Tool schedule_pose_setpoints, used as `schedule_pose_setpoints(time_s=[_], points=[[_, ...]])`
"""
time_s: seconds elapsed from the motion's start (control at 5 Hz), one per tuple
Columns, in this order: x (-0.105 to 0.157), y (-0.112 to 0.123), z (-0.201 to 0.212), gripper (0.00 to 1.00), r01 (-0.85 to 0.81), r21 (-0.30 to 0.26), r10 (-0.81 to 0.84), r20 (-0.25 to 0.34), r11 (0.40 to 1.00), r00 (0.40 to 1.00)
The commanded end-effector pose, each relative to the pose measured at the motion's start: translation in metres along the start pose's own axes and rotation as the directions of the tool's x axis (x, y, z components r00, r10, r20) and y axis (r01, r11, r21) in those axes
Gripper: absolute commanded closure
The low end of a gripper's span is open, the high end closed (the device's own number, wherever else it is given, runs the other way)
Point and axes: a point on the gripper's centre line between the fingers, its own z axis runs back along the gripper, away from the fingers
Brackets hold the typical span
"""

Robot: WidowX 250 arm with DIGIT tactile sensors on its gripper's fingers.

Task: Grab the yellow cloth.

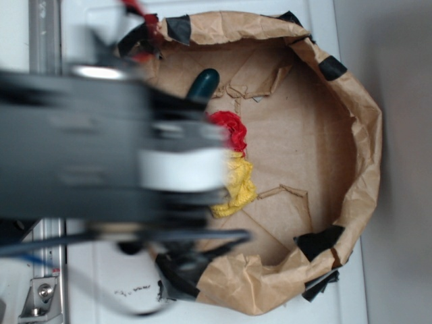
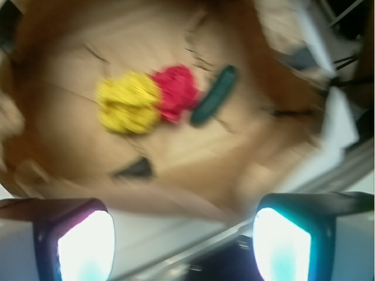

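The yellow cloth (image 1: 237, 185) is a mustard-yellow ruffled lump on the brown paper floor of a paper-walled basin; it also shows in the wrist view (image 2: 128, 109). It touches a red ruffled cloth (image 1: 231, 129) (image 2: 176, 92). A dark green oblong object (image 1: 203, 83) (image 2: 214, 95) lies beyond the red cloth. My gripper (image 2: 184, 243) is open and empty, its fingers (image 2: 85, 246) wide apart, high above and short of the cloths. In the exterior view the blurred arm (image 1: 101, 152) covers the left side and part of the yellow cloth.
The brown paper wall (image 1: 361, 155) rings the work area, held with black tape patches (image 1: 318, 241). A white surface (image 1: 101, 283) and a metal rail (image 1: 47, 270) lie outside the basin. Both views are motion-blurred.
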Motion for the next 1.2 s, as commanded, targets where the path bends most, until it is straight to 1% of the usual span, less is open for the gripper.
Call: schedule_pose_setpoints(time_s=[0.0, 0.2, 0.4, 0.6, 0.8, 1.0], points=[[0.034, -0.014, -0.031, 0.0, -0.202, -0.145, 0.222, 0.142, 0.969, 0.965], [0.03, -0.014, -0.05, 0.0, -0.239, -0.129, 0.262, 0.206, 0.962, 0.943], [0.038, -0.015, -0.068, 0.0, -0.24, -0.177, 0.281, 0.265, 0.954, 0.922], [0.049, -0.023, -0.078, 0.0, -0.198, -0.228, 0.251, 0.232, 0.953, 0.94], [0.053, -0.041, -0.089, 0.0, -0.05, -0.3, 0.126, 0.24, 0.953, 0.963], [0.053, -0.048, -0.094, 0.0, -0.027, -0.287, 0.098, 0.237, 0.957, 0.967]])
